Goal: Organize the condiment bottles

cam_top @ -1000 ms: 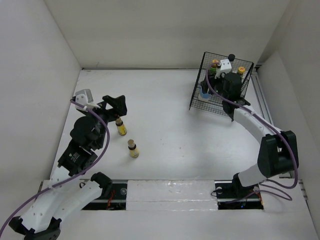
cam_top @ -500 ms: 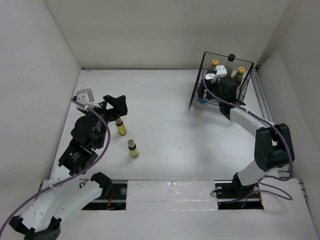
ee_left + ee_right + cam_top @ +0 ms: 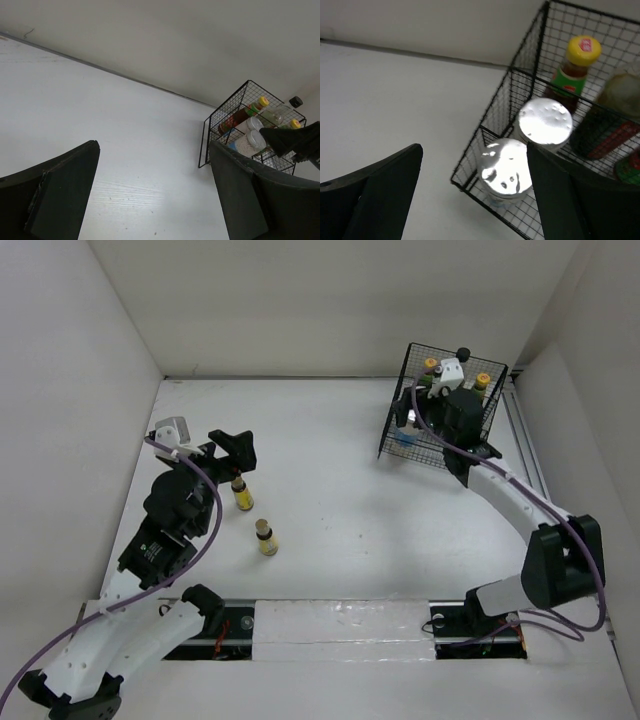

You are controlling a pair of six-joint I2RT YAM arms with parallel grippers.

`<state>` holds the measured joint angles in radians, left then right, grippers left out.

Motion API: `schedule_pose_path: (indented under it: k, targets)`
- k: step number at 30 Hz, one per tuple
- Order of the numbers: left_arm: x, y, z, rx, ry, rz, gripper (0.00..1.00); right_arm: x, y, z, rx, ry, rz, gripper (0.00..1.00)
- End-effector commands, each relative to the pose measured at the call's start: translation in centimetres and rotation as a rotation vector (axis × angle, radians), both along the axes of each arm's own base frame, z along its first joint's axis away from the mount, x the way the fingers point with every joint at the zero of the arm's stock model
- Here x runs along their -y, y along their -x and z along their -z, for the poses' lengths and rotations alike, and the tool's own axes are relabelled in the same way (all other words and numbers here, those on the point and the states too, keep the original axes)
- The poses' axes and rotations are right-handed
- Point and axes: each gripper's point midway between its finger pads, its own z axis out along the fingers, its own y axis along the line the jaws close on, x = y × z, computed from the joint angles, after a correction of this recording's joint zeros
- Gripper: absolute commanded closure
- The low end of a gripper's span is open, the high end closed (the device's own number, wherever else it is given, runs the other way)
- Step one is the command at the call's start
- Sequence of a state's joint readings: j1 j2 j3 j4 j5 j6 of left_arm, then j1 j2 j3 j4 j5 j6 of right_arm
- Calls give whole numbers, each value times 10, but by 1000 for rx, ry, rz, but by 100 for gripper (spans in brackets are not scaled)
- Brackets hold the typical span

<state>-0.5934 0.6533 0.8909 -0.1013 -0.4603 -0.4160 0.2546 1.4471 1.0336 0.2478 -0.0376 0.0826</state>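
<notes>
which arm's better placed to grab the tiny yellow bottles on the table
Left. The left gripper hangs open right by the tiny yellow bottles; the right gripper is across the table over the basket.

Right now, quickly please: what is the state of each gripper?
Left gripper: open, holding nothing.
Right gripper: open, holding nothing.

A lab cell: white walls, white table.

- No words or numbers can be read on anything.
- The brown bottle in the wire basket has a red and green label, but it is too blurry to read.
</notes>
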Motion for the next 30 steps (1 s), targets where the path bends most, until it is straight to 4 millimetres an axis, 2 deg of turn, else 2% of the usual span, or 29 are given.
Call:
schedule_pose_path:
  k: [1, 2, 3, 4, 5, 6, 7, 8, 9, 10, 11, 12, 13, 14, 16, 17, 18, 19, 20, 21, 24, 26, 27, 28, 30]
  targets:
    - [-6, 0, -15, 46, 25, -26, 13, -38, 15, -64, 160, -12, -94, 10]
    - [-9, 0, -15, 46, 25, -43, 13, -68, 28, -69, 170, -23, -194, 15]
    - [-10, 2, -15, 46, 25, -43, 13, -86, 34, -75, 184, -21, -259, 36]
    - [-15, 4, -17, 54, 32, -61, 13, -109, 38, -65, 162, -21, -341, 49]
    - [-19, 3, -17, 54, 32, -81, 13, -151, 62, -61, 157, -24, -520, 58]
    - [-22, 5, -20, 62, 39, -93, 13, -173, 72, -64, 161, -33, -599, 69]
    - [-26, 7, -22, 69, 45, -104, 13, -195, 79, -48, 126, -31, -670, 69]
    - [-27, 7, -22, 69, 45, -115, 13, -215, 91, -44, 123, -25, -743, 66]
    - [-32, 9, -21, 67, 45, -132, 13, -251, 117, -37, 114, -25, -885, 51]
    - [-32, 9, -21, 67, 45, -132, 13, -264, 133, -45, 136, -28, -946, 40]
    - [-33, 11, -23, 75, 50, -132, 13, -279, 141, -28, 110, -4, -1001, 31]
    - [-35, 11, -23, 74, 51, -141, 13, -298, 163, -25, 110, 2, -1083, 23]
    - [-35, 11, -23, 74, 51, -141, 13, -308, 168, -30, 121, -4, -1113, 15]
    - [-35, 11, -23, 74, 51, -141, 13, -320, 171, -16, 100, 6, -1147, 12]
    - [-38, 13, -25, 81, 57, -150, 13, -338, 185, -6, 80, 12, -1216, 11]
    - [-38, 13, -25, 81, 57, -150, 13, -344, 180, -11, 94, 9, -1216, 10]
    - [-38, 13, -25, 81, 57, -150, 13, -355, 179, 7, 63, 16, -1229, 10]
    - [-41, 15, -27, 89, 64, -161, 13, -359, 175, 12, 50, 19, -1230, 10]
    - [-41, 15, -27, 89, 64, -161, 13, -366, 169, 6, 70, 14, -1229, 10]
    - [-42, 17, -30, 97, 79, -160, 13, -374, 162, 24, 32, 17, -1219, 10]
    - [-46, 20, -32, 106, 87, -173, 13, -389, 147, 36, 17, 23, -1209, 10]
    - [-48, 20, -32, 105, 88, -182, 13, -397, 145, 39, 9, 9, -1231, 10]
    - [-48, 20, -32, 105, 88, -182, 13, -402, 141, 33, 29, 4, -1231, 11]
    - [-49, 22, -34, 113, 93, -182, 13, -410, 142, 45, 4, 2, -1239, 11]
    - [-49, 22, -34, 113, 93, -182, 13, -414, 142, 52, -16, 3, -1258, 11]
